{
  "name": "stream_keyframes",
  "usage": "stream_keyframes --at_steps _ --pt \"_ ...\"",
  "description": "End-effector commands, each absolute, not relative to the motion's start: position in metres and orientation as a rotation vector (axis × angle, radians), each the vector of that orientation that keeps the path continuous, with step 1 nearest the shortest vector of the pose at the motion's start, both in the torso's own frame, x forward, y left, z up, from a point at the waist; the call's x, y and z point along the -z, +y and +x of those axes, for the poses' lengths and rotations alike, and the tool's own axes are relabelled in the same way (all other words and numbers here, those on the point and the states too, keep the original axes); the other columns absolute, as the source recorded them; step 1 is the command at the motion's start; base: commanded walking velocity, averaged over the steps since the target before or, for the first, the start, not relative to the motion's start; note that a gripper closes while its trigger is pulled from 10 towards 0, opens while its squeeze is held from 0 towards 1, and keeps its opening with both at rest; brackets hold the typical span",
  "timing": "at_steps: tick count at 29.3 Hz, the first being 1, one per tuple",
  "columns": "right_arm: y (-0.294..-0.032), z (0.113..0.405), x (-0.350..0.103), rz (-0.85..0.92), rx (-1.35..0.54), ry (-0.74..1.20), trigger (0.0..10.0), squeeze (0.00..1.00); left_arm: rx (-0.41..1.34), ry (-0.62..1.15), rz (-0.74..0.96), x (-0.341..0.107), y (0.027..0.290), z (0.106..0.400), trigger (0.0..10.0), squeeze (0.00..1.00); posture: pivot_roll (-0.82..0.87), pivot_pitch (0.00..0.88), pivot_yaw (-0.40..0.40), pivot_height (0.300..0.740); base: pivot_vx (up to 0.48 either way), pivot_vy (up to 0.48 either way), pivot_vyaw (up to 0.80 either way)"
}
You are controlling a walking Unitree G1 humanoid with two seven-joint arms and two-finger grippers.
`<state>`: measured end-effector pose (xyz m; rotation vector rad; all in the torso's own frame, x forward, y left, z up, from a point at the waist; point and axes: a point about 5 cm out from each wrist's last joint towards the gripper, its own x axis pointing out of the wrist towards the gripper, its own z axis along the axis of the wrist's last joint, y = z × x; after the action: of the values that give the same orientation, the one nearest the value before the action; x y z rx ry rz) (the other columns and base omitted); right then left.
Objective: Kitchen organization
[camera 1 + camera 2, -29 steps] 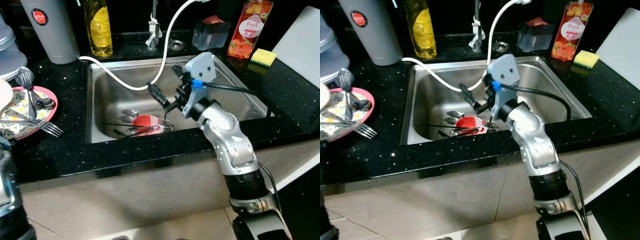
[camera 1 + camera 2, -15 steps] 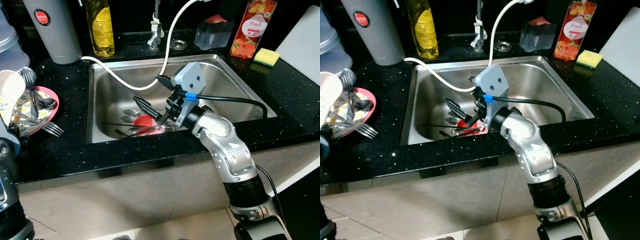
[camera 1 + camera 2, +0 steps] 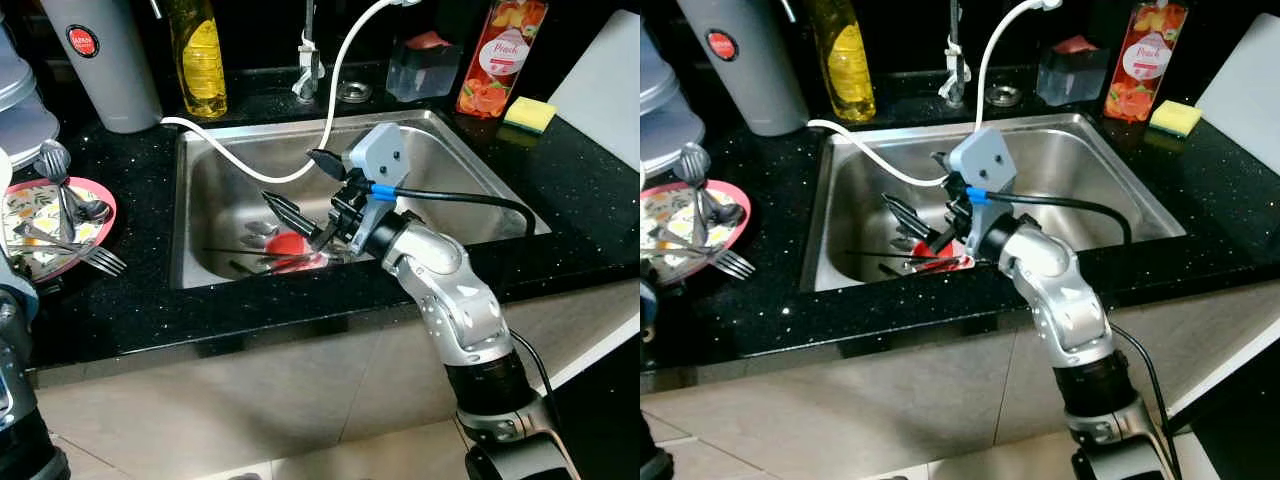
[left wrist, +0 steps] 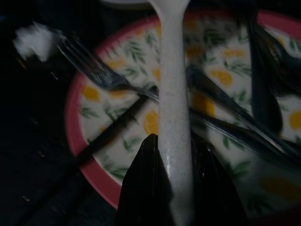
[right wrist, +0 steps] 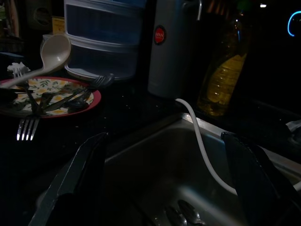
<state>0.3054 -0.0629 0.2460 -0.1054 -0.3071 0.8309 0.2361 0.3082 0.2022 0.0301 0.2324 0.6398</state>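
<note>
The right gripper (image 3: pixel 298 185) hangs over the sink (image 3: pixel 200 150) with fingers spread and empty, pointing level toward the plate side, not down at the cutlery (image 3: pixel 268 258) lying by the red dish (image 3: pixel 290 245) on the sink floor. The left gripper (image 4: pixel 171 155) is clenched on a white ladle (image 4: pixel 173 94) above the flowered plate (image 4: pixel 94 174), where forks (image 4: pixel 94 70) are already gathered, so the plate seems to serve as the collecting spot.

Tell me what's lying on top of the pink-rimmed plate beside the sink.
On the plate lie forks and spoons, crossed over each other. The cutlery hides part of its floral face.
</note>
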Motion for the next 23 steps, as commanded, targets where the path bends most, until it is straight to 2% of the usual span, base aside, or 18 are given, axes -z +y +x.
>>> stream_keyframes --at_steps 1,2,3,4,5,6,9,13,14,18,22,23 --pt "-0.063 0.308 -0.248 -0.097 -0.815 -0.304 10.0 0.00 -0.628 0.028 0.195 -0.230 0.302 0.240 0.0 0.00 0.11 0.000 -0.005 0.740 0.000 0.000 0.00" --pt "-0.063 0.308 -0.248 -0.097 -0.815 -0.304 10.0 0.00 -0.628 0.028 0.195 -0.230 0.302 0.240 0.0 0.00 0.11 0.000 -0.005 0.740 0.000 0.000 0.00" --pt "-0.064 0.309 -0.249 -0.091 -0.800 -0.305 10.0 0.00 -0.581 -0.058 0.227 -0.242 0.293 0.243 0.0 0.00 0.11 0.000 -0.005 0.740 0.000 0.000 0.00" --pt "-0.068 0.311 -0.250 -0.082 -0.758 -0.305 10.0 0.00 -0.474 -0.197 0.254 -0.261 0.273 0.248 3.3 0.00 0.08 0.000 -0.004 0.740 0.000 0.000 0.00" --pt "-0.068 0.311 -0.250 -0.082 -0.758 -0.305 10.0 0.00 -0.474 -0.197 0.254 -0.261 0.273 0.248 3.3 0.00 0.08 0.000 -0.004 0.740 0.000 0.000 0.00" --pt "-0.072 0.312 -0.251 -0.072 -0.715 -0.302 10.0 0.00 -0.356 -0.259 0.252 -0.269 0.254 0.254 10.0 0.00 0.05 0.000 -0.002 0.740 0.000 0.000 0.00" --pt "-0.076 0.312 -0.252 -0.063 -0.683 -0.302 10.0 0.00 -0.210 -0.274 0.207 -0.270 0.232 0.264 10.0 0.00 0.02 0.000 0.002 0.740 0.000 0.000 0.00" --pt "-0.081 0.311 -0.257 -0.036 -0.620 -0.318 10.0 0.00 0.073 -0.167 0.033 -0.254 0.177 0.296 10.0 0.00 -0.03 0.000 0.017 0.740 0.000 0.000 0.00" --pt "-0.081 0.311 -0.257 -0.036 -0.620 -0.318 10.0 0.00 0.073 -0.167 0.033 -0.254 0.177 0.296 10.0 0.00 -0.03 0.000 0.017 0.740 0.000 0.000 0.00" --pt "-0.091 0.310 -0.262 -0.019 -0.498 -0.336 10.0 0.00 0.073 0.019 -0.065 -0.209 0.151 0.345 10.0 0.00 -0.12 0.000 0.059 0.740 0.000 0.000 0.00" --pt "-0.098 0.308 -0.262 -0.010 -0.449 -0.336 10.0 0.00 0.076 0.109 -0.063 -0.186 0.143 0.357 10.0 0.00 -0.14 0.000 0.070 0.740 0.000 0.000 0.00" --pt "-0.101 0.307 -0.260 -0.014 -0.423 -0.328 10.0 0.00 0.037 0.153 -0.046 -0.175 0.145 0.360 10.0 0.48 -0.17 0.000 0.091 0.740 0.000 0.000 0.00"
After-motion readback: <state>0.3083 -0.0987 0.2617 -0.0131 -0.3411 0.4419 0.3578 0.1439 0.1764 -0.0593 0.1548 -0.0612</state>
